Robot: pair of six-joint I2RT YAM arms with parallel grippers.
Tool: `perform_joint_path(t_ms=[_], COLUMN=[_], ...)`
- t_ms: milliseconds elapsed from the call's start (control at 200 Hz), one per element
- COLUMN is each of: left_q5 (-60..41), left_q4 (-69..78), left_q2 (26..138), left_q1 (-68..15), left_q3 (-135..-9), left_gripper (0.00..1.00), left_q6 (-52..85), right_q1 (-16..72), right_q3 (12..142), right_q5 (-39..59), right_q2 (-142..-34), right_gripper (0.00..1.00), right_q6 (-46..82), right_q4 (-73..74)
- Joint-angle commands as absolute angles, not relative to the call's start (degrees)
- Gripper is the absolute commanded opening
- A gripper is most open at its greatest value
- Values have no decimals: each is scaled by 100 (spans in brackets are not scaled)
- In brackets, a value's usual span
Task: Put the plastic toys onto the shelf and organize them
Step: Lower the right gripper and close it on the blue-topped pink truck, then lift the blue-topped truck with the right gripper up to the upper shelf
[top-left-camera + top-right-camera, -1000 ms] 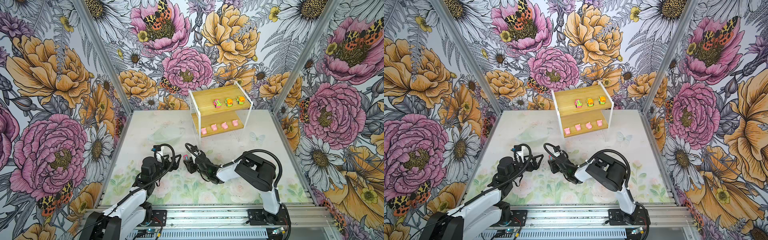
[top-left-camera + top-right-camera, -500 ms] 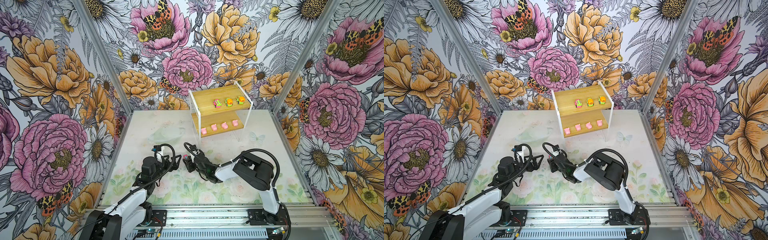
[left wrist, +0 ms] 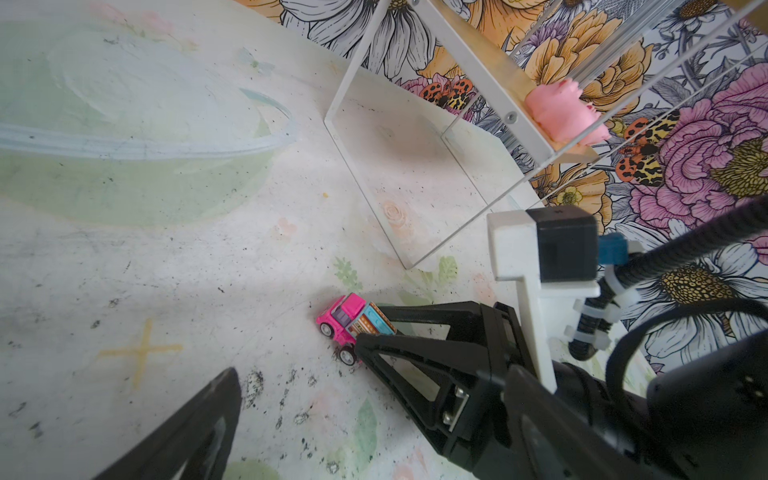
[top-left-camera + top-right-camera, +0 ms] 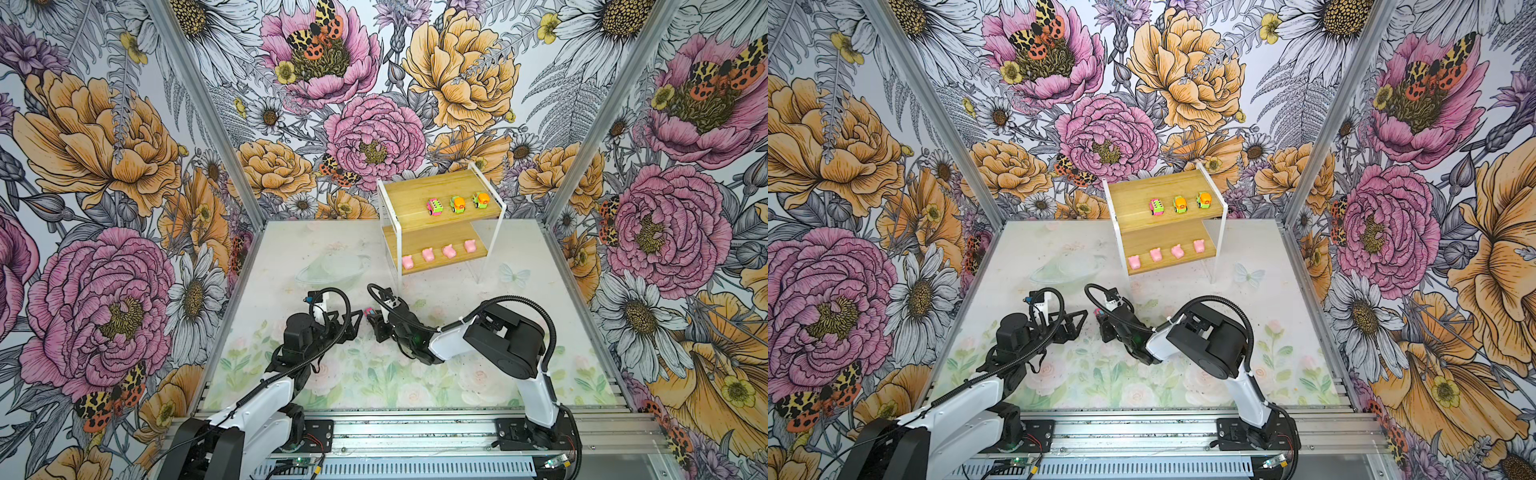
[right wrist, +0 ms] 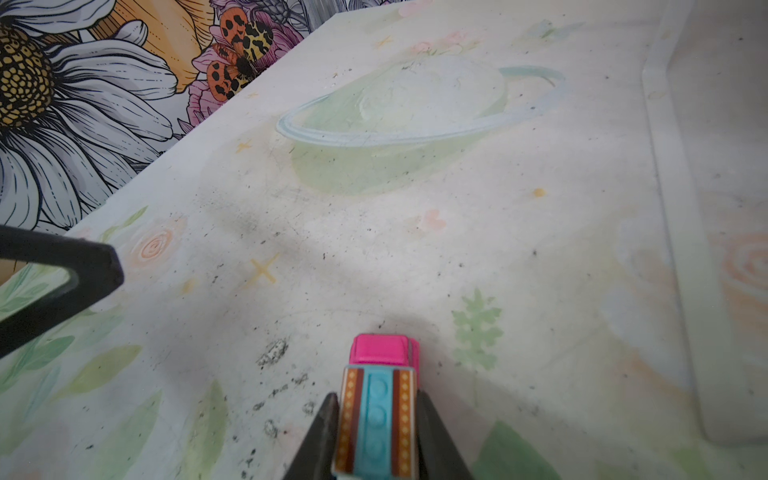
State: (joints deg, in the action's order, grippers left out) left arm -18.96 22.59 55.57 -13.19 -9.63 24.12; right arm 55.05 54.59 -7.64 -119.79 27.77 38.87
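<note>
1. Top views. The pink car (image 4: 368,311) stands on the surface (image 4: 457,374) near its middle, well apart from the shelf (image 4: 415,189), which lies beyond it and to the right. The right pincer (image 4: 375,321) reaches leftward onto the car. The left pincer (image 4: 347,326), spread and empty, hangs just beside it. In both top views the car (image 4: 1099,311) sits at the right pincer's tip.
2. Left wrist view. The car (image 3: 351,322) has its wheels on the surface. The right pincer's fingers (image 3: 415,345) flank its blue rear half, and the pink cab juts free.
3. Right wrist view. The car (image 5: 380,399) has its long axis running straight out from the pincer, cab pointing away. One finger lies against each long side, so the right pincer is pinching the car.
4. Judgement. The coming move is a carry leftward, toward the left pincer.
</note>
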Motion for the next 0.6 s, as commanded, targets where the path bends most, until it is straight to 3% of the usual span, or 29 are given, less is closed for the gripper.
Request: perform_joint_path(t_ms=[0, 320, 595], left_q5=[-2023, -2042, -1971], left_q4=[2432, 2418, 2383], left_q2=[5561, 5537, 5255], left_q1=[-1257, -1257, -1237], left_q3=[-906, -902, -812], left_gripper=[99, 99, 99], left_q6=[2491, 2503, 2509], right_q1=[5458, 5399, 5388], right_q3=[5404, 4931, 4646], right_q5=[-595, -35, 163], right_q2=[-11942, -11181, -9750], right_gripper=[26, 26, 27], right_q6=[2643, 2529, 2642], right_q4=[3906, 3750, 2474])
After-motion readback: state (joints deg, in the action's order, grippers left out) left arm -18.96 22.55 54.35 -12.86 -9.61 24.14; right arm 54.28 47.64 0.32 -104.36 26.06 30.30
